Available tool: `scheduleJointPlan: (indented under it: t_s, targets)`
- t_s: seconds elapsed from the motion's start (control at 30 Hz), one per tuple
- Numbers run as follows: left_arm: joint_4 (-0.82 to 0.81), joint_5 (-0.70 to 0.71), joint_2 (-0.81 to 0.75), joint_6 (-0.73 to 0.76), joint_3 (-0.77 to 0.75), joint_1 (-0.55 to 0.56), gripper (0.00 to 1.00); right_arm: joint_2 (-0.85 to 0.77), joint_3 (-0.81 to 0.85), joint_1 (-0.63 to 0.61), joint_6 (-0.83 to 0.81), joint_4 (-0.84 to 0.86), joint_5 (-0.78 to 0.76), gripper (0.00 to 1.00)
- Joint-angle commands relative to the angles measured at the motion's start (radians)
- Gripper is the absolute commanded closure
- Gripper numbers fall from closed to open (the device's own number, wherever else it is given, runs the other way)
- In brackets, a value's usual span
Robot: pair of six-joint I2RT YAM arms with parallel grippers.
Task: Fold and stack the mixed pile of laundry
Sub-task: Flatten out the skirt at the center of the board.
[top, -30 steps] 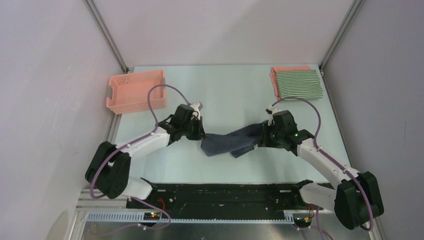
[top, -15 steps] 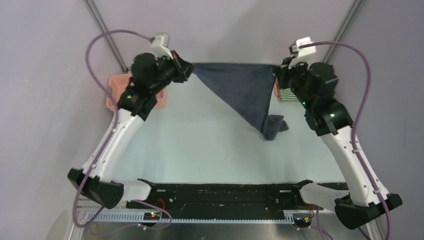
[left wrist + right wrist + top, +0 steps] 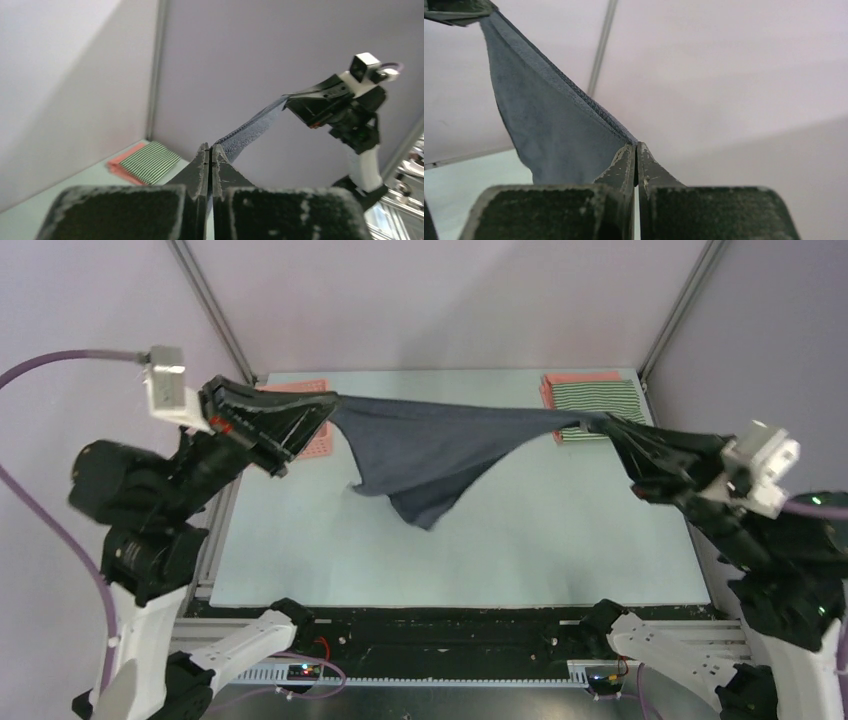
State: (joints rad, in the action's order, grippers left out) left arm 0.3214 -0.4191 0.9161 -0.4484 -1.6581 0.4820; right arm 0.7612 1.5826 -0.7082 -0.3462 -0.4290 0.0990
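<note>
I have the left hand (image 3: 322, 412), upper left, and the right hand (image 3: 603, 424), upper right, each clamped on a corner of the navy-grey garment (image 3: 425, 455), stretched mid-frame above the bench (image 3: 560, 540). I reckon either thin pinch could slip under this tension and drop it crumpled.

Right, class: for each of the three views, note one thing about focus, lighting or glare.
Top external: even, soft light, no glare; the dark garment looks crisp. Left wrist: the left gripper is blurred at its near end, the striped stack beyond it is sharper. Right wrist: the right gripper is soft-edged close up, while the garment's hem shows its weave.
</note>
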Motion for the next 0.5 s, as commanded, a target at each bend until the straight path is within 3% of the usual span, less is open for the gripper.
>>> scheduleJointPlan:
  t_s: [0.0,0.17,0.33,0.43,0.47]
  targets:
    - [-0.017,0.002,-0.029,-0.013,-0.079,-0.001,1.00,-0.067,0.034,0.011,-0.054,0.041,-0.012,1.00]
    - [0.006,0.071,-0.021,0.019,-0.101,-0.002,1.00,-0.054,0.021,0.014,-0.160,0.107,-0.130,1.00]
    - [0.086,0.169,0.092,0.096,-0.145,-0.071,1.00,0.113,0.025,0.057,-0.377,0.148,-0.316,1.00]
    - [0.090,0.128,0.206,0.077,-0.152,-0.176,1.00,0.215,0.032,0.306,-0.306,0.147,-0.161,1.00]
    - [0.090,0.122,0.231,0.083,-0.153,-0.191,1.00,0.263,0.028,0.362,-0.250,0.164,-0.044,1.00]
